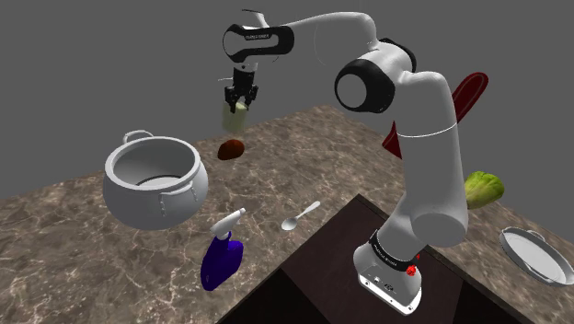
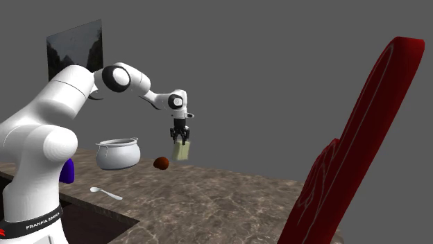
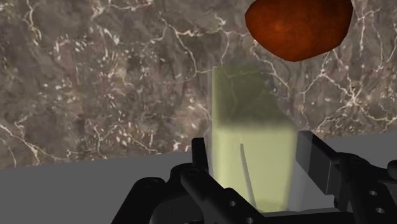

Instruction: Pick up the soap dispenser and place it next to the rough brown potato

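- White arm with dark joints reaches from its dark brown box stand (image 1: 322, 267) toward the far left of a brown marbled stone countertop (image 1: 350, 156).
- All-black two-finger gripper (image 1: 242, 101) points straight down. Its fingers are clamped on the top of a pale green, translucent, box-shaped soap dispenser (image 1: 235, 118).
- The dispenser hangs upright in the air, clear of the counter.
- Wrist view: the fingers clasp the dispenser on both sides, and a thin tube shows inside it.
- Rough reddish-brown potato (image 1: 231, 149) lies on the counter near and below the dispenser, not touching it. In the second exterior view it sits just left of the dispenser's base.
- White-grey round pot (image 1: 147, 207) with loop handles stands left of the potato in the shoulder view, well apart from it.
- Deep blue spray bottle (image 1: 222, 260) with a white nozzle lies nearer, beside a white spoon (image 1: 301, 216).
- At the shoulder view's right: a green leafy lettuce head (image 1: 482, 188), a grey round lid (image 1: 535, 255) and a tall dark red shape (image 1: 464, 97).
- Writing: the black band (image 2: 38, 225) at the arm's base reads "FRANKA", followed by a second word, "EMIKA". The lettering on the wrist link is too small to read.
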### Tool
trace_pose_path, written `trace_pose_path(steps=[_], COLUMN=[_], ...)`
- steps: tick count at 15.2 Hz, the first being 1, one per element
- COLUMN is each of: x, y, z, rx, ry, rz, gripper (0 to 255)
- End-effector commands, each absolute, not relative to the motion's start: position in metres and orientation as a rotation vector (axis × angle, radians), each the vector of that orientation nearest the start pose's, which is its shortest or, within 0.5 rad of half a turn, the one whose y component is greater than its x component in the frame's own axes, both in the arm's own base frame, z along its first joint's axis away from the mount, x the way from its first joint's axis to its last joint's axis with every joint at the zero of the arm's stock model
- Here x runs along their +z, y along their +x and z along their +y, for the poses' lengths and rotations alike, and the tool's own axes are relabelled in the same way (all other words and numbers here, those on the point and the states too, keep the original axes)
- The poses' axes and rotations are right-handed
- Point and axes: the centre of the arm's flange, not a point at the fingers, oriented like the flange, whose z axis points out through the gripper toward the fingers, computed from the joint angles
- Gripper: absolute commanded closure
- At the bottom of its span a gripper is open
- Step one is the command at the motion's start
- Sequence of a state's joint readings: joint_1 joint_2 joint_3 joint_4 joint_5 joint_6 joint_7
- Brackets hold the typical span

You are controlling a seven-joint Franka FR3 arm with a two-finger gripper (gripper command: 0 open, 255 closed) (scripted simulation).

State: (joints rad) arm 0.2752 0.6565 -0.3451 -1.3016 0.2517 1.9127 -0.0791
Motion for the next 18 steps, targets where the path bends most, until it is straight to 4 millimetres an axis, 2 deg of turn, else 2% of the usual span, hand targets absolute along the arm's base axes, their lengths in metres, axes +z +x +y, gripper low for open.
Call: trace_pose_path(steps=[1,2,9,10,15,18], x=[0.354,0.348,0.348,0.348,0.348,0.388], y=[0.727,0.727,0.727,0.727,0.727,0.728], z=[0.030,0.030,0.030,0.030,0.030,0.029], rx=[0.015,0.015,0.015,0.015,0.015,0.015], ry=[-3.110,-3.110,-3.110,-3.110,-3.110,-3.110], rz=[0.006,0.006,0.006,0.006,0.006,0.006], gripper=[255,255,255,0,0,0])
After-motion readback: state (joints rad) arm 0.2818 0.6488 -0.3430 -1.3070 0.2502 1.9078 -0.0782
